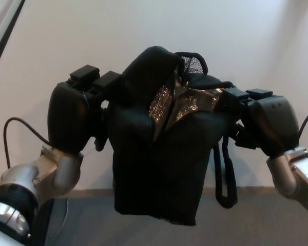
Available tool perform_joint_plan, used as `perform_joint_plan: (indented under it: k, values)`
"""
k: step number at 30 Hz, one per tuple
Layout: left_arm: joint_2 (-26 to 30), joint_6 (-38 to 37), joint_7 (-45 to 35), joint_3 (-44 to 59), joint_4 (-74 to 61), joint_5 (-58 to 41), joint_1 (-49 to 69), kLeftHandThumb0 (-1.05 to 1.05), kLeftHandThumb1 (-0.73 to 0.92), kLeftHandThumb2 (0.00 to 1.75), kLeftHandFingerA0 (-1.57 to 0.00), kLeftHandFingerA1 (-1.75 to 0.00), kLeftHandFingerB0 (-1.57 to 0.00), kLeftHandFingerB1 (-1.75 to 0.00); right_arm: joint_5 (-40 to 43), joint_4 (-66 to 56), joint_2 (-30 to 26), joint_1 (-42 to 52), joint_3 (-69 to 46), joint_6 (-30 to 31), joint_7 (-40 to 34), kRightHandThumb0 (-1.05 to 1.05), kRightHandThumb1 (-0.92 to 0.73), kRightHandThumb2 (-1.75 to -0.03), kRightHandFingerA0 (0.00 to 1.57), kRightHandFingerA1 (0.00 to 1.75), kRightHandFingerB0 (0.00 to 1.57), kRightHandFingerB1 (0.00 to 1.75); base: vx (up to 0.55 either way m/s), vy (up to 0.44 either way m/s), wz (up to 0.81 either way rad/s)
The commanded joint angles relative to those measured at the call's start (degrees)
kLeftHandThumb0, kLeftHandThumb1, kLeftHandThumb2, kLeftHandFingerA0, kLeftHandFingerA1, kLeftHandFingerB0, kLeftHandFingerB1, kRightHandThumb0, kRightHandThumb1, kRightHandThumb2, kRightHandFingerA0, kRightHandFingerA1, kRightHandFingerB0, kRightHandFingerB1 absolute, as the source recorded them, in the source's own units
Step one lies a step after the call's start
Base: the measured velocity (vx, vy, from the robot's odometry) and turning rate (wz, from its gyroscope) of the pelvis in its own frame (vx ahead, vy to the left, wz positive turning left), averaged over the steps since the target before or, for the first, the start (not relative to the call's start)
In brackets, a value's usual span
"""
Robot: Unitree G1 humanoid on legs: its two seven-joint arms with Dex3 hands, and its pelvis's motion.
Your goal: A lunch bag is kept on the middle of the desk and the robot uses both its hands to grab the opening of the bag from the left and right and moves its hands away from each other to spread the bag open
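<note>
The black lunch bag (159, 164) hangs in the air between my two hands, lifted off the desk (92, 36). Its opening faces up and shows the silver foil lining (187, 105), with a mesh pocket (194, 63) at the back rim. My left hand (74, 115) is shut on the left edge of the opening. At the opposite edge my right hand (264, 125) is shut on the rim. A black strap (225, 174) dangles from the bag's right side. The fingertips of both hands are hidden in the fabric.
The pale desk fills the upper picture, and its near edge (92, 190) runs under the bag, with grey floor below. A dark strip (2, 36) runs along the desk's far left. A black cable (18, 125) loops by my left wrist.
</note>
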Motion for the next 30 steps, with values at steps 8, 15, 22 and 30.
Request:
perform_joint_plan:
  k: [8,15,22,30]
  values:
    - [-1.0,10.8,-6.7,-0.6,0.7,-0.6,-2.1,0.07,0.47,0.75,-0.29,-0.31,-0.16,-0.28,1.3,2.5,0.2,-4.4,1.5,12.9,8.6,-0.56,-0.56,-0.59,0.16,0.35,0.02,0.20,0.00,0.000,0.00]
    - [0.1,11.2,-7.0,-1.3,0.2,-0.2,-2.5,0.08,0.42,0.85,-0.25,-0.31,-0.08,-0.32,3.4,-2.3,-0.3,-5.2,-0.2,15.5,14.7,-0.60,-0.45,-0.73,0.30,0.45,0.11,0.37,0.00,0.000,0.00]
    - [2.1,12.4,-9.2,-1.0,-2.9,-0.6,-1.3,0.09,0.36,0.94,-0.20,-0.32,-0.07,-0.33,3.1,-13.0,-2.1,-1.3,-0.4,16.8,16.4,-0.57,-0.44,-0.73,0.36,0.47,0.15,0.38,0.00,0.000,0.00]
    - [5.5,12.9,-9.8,-0.5,-6.7,-0.5,0.4,0.08,0.39,0.90,-0.24,-0.31,-0.07,-0.33,3.9,-32.2,-6.3,5.6,-3.2,20.3,24.6,-0.47,-0.53,-0.56,0.44,0.38,0.25,0.30,0.00,0.000,0.00]
